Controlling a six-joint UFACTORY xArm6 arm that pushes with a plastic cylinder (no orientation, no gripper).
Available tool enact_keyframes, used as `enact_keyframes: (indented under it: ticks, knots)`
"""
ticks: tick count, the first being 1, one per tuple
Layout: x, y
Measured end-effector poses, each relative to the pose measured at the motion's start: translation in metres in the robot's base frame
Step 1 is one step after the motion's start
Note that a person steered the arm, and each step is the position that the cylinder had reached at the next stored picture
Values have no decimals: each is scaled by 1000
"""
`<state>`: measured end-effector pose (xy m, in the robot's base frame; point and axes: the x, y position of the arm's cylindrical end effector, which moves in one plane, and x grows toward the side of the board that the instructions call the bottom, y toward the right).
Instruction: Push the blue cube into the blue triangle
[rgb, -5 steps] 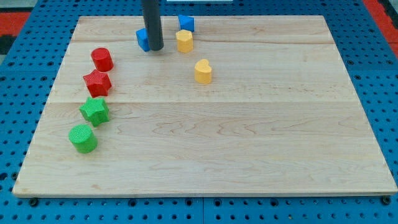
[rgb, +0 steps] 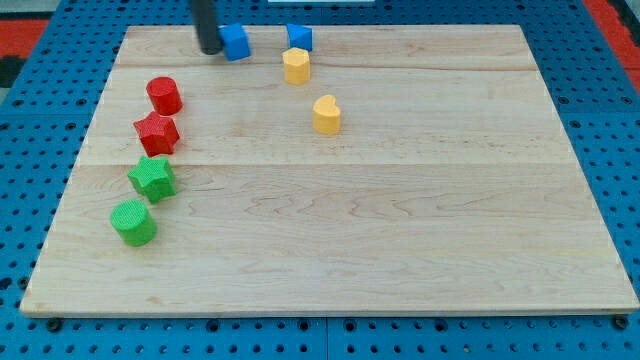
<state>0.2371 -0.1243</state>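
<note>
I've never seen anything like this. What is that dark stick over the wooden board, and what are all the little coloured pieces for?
The dark stick is the end of a robot arm. It has no hand; it only pushes things with my tip, which slides along the wooden board. There is one camera, looking down at the board from one side. Nothing is held.

My tip sits at the view's top, just left of the blue cube. Further right lies the blue triangle, where the cube should end up. Below that are a yellow hexagon and a yellow heart. Down the view's left run a red cylinder, a red star, a green star and a green cylinder.
</note>
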Motion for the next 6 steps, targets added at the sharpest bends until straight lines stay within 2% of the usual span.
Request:
enact_keyframes:
  ticks: [1,2,4,5,6]
  knots:
    - [-3,-17]
    - [-25,-12]
    - [-7,71]
    - [-4,70]
    - [-5,92]
